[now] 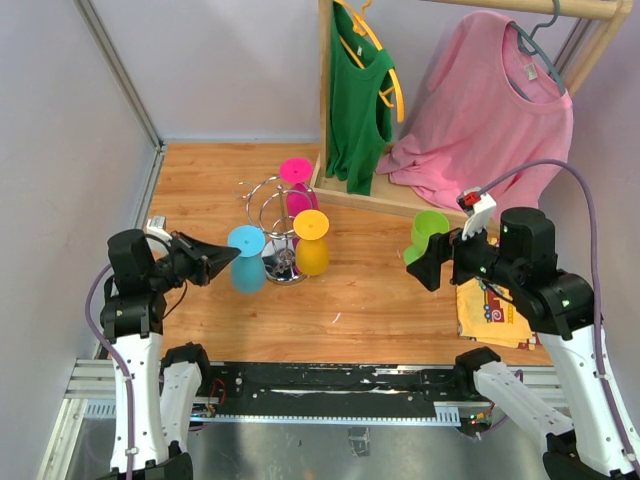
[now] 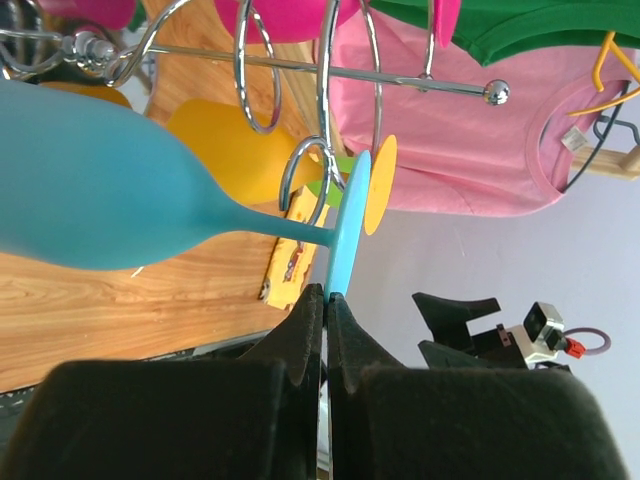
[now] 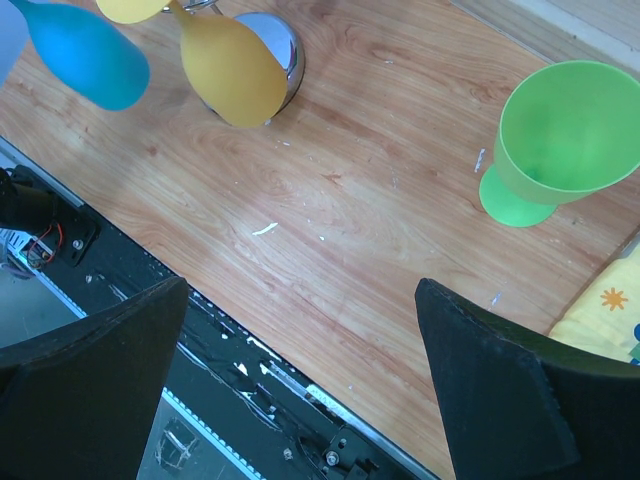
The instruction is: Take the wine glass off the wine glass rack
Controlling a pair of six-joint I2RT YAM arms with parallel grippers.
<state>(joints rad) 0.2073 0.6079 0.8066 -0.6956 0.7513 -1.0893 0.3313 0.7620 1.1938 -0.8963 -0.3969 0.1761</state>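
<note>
Left of the wine glass rack, the left gripper has its 2 fingers pressed together on the rim of the round foot of the blue wine glass. This glass hangs bowl-down just beside the rack's left side. In the left wrist view its stem runs close by the end curl of a loop arm; whether the wire carries it cannot be told. The rack stands on its chrome base, with a pink glass on its far side and a yellow glass on its right. Well right of the rack, a green glass stands upright on the table. Beside it, the right gripper hovers with its fingers spread wide and holding nothing.
</note>
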